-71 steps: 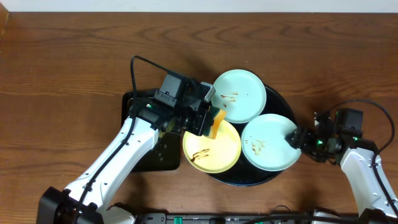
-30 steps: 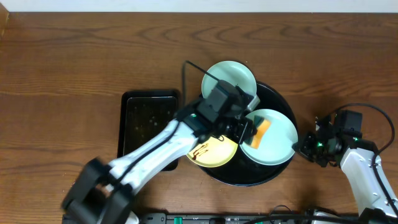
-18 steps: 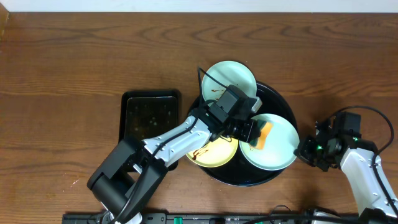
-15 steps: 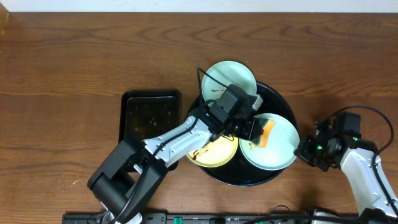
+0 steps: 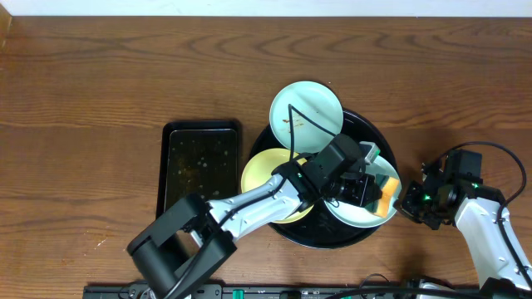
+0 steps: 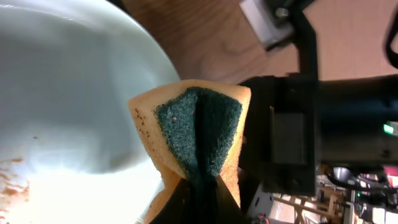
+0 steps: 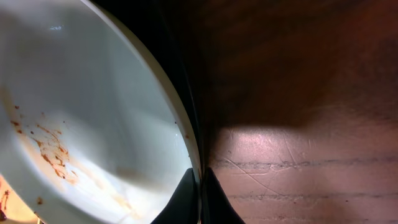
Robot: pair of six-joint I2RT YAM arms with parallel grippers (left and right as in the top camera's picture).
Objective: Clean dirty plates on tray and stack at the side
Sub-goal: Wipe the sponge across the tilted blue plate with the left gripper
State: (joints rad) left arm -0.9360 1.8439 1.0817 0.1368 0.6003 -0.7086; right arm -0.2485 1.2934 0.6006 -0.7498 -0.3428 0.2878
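Observation:
On the round black tray (image 5: pixel 360 127) lie a mint-green plate (image 5: pixel 306 115) with brown smears at the back, a yellow plate (image 5: pixel 263 173) at the left, and a second mint-green plate (image 5: pixel 356 213) at the right. My left gripper (image 5: pixel 372 189) is shut on a yellow-and-green sponge (image 5: pixel 386 195), folded (image 6: pixel 198 134) and pressed near that right plate's right rim (image 6: pixel 68 106). My right gripper (image 5: pixel 405 202) is shut on the same plate's rim (image 7: pixel 200 186). Brown smears (image 7: pixel 50 149) remain inside it.
A rectangular black tray (image 5: pixel 199 164) sits left of the round one. Bare wood-grain tabletop (image 5: pixel 100 91) spreads to the left, back and right (image 7: pixel 311 155). The left arm lies across the yellow plate, its cable looping over the back plate.
My left gripper has swept the sponge across the right mint-green plate toward its right, near edge. More of the yellow plate shows now. The right gripper has stayed on the rim.

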